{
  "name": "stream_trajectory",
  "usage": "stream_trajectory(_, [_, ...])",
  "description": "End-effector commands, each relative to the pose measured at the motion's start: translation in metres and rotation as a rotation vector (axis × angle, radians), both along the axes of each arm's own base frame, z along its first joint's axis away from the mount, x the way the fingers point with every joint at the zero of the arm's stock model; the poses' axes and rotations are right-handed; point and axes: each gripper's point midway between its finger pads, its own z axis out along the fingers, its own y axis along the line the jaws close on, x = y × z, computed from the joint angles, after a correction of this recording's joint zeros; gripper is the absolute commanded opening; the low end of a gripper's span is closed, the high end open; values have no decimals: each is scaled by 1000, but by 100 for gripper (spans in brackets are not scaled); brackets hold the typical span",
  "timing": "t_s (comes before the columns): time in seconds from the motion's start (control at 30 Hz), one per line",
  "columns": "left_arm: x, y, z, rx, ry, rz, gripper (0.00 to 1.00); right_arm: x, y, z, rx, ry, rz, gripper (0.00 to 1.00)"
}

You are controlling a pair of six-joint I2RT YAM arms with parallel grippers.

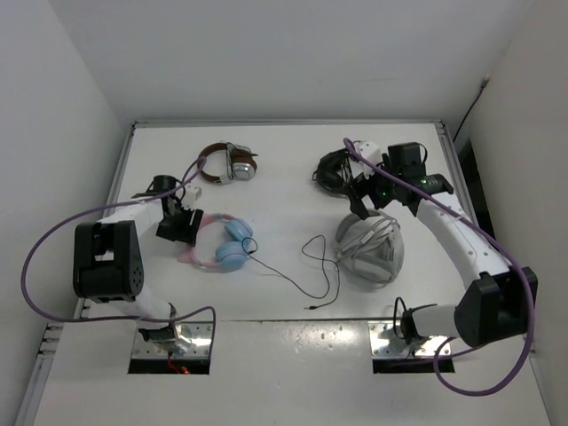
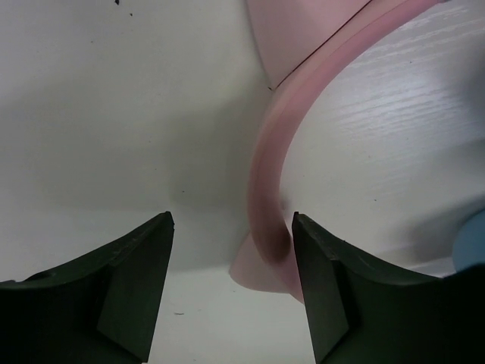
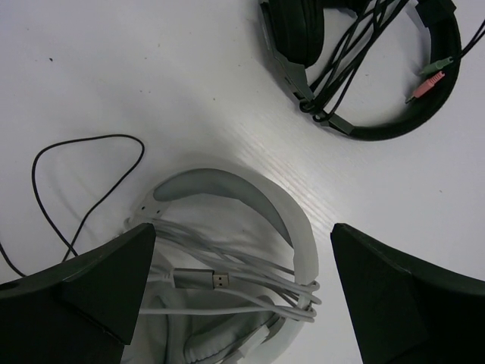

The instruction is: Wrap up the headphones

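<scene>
two light blue earcups (image 1: 231,256) and a pink headband (image 2: 265,174) mark out the headphones (image 1: 238,231), which lie flat on the left half of the white counter (image 1: 293,186), right at the end of the left arm. the left tool (image 2: 231,224) sits low over the headband with its fingers spread. the pink band passes up between them, close against the finger on the right of the wrist view, and whether it touches that finger cannot be told. nothing is pinched. from the earcups a thin black cable (image 3: 106,136) trails rightward over the counter in loose, unwound loops, and its plug end lies near the front edge. just past those loops rest the grey-white headphones (image 3: 227,189), with a pale cord and a usb plug bundled inside the band. the right tool (image 3: 242,231) hangs above them, fingers spread wide and gripping nothing. farther back on the right lie black headphones (image 3: 364,76) with their own tangled leads, and brown-banded headphones (image 1: 226,164) with silver cups sit at the far left-centre, apart from the pink pair.
</scene>
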Motion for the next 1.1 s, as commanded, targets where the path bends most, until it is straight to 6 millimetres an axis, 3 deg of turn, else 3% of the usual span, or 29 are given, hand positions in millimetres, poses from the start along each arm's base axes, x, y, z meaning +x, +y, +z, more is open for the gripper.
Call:
stream_trajectory(0.0, [20, -5, 12, -17, -57, -6, 69, 11, -1, 10, 29, -38, -18, 100])
stream_trajectory(0.17, [18, -15, 6, -30, -29, -45, 56, 11, -5, 1, 31, -10, -30, 99])
stream_trajectory(0.4, [16, -25, 0, 2, -7, -87, 53, 13, -4, -1, 32, -12, -17, 99])
stream_trajectory(0.53, [15, -22, -10, 16, 20, -73, 45, 17, -7, -3, 27, -16, -20, 99])
stream_trajectory(0.77, [16, -15, -19, 31, 53, -37, 23, 16, -15, -3, 49, -3, -35, 95])
stream_trajectory(0.87, [18, -10, -22, 28, 61, -8, 3, 16, -14, -3, 49, -3, -35, 92])
stream_trajectory(0.9, [17, -1, -22, 22, 62, 37, 0, 14, -13, -3, 56, -4, -29, 91])
stream_trajectory(0.97, [30, -4, -15, -44, 35, 55, 0, 10, -4, 0, 122, 3, -36, 83])
stream_trajectory(1.03, [31, 0, -11, -93, 50, 102, 0, 5, 18, 18, 247, -35, 32, 76])
stream_trajectory(1.07, [42, 3, -2, -116, 18, 124, 0, -1, 25, 23, 306, -37, 30, 74])
